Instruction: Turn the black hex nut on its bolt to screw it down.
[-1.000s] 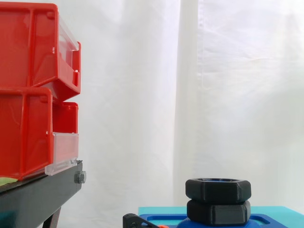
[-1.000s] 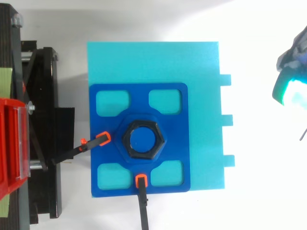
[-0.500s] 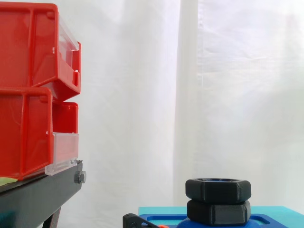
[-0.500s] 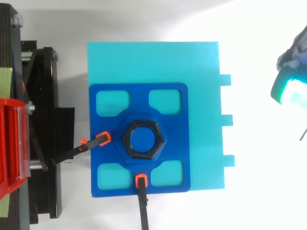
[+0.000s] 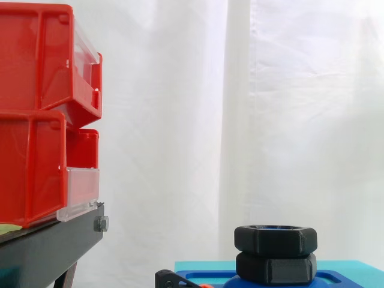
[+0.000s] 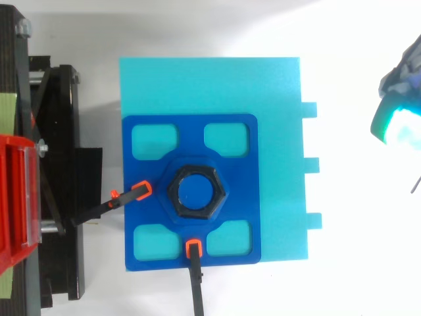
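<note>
The black hex nut [image 6: 195, 193] sits on its blue bolt in the middle of a dark blue plate [image 6: 237, 138]. Seen from the side, the nut [image 5: 275, 240] rides above a second black hex shape [image 5: 276, 268] just over the plate. The plate lies on a cyan base [image 6: 210, 85]. My hand [image 6: 397, 112] reaches in at the right edge of the top view, far right of the nut and off the base, with a cyan-glowing fingertip [image 6: 393, 126] showing. Nothing touches the nut.
Two black clamps with orange tips [image 6: 139, 191] [image 6: 193, 248] hold the blue plate at its left and front. Red bins [image 5: 42, 114] are stacked on a black stand [image 6: 59, 197] left of the base. A white curtain hangs behind.
</note>
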Controlling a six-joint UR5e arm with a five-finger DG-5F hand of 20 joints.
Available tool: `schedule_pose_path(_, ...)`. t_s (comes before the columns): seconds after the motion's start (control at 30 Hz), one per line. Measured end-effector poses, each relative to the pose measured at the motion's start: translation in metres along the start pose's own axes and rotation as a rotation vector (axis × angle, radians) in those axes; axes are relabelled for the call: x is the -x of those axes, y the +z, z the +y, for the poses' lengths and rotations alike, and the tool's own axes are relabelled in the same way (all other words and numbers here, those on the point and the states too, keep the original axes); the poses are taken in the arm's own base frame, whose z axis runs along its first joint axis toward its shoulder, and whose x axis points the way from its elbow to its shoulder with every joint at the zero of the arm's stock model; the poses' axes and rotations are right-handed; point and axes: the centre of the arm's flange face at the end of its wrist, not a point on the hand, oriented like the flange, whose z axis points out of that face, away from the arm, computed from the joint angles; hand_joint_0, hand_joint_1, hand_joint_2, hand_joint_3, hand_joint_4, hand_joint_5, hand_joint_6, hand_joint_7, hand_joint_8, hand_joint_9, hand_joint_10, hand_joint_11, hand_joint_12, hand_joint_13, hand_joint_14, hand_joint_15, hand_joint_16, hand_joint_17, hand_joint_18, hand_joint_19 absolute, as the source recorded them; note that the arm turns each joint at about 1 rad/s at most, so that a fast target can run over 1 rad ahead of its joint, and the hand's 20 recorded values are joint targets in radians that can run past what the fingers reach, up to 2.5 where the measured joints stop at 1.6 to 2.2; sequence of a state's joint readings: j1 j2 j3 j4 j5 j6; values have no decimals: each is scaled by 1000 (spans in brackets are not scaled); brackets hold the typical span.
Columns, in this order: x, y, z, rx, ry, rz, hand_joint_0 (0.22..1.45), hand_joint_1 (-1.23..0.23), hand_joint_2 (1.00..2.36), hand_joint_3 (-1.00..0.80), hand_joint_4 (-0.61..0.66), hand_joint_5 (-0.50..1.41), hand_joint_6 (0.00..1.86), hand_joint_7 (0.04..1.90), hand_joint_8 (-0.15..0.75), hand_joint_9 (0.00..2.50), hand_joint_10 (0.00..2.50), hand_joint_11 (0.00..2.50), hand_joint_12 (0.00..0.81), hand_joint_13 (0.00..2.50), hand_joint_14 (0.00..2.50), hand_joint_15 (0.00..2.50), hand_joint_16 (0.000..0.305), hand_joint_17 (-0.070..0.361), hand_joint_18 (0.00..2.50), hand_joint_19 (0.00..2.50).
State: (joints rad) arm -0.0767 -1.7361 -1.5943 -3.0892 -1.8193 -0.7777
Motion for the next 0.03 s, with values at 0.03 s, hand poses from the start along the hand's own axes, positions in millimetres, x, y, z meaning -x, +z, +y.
schedule_pose_path(0.03, 0, 0, 0, 0, 0, 0, 476, -519, 1000, -500, 266, -147, 503, 932, 280, 807, 6, 214, 370, 500, 4, 108, 53, 120, 476, 270)
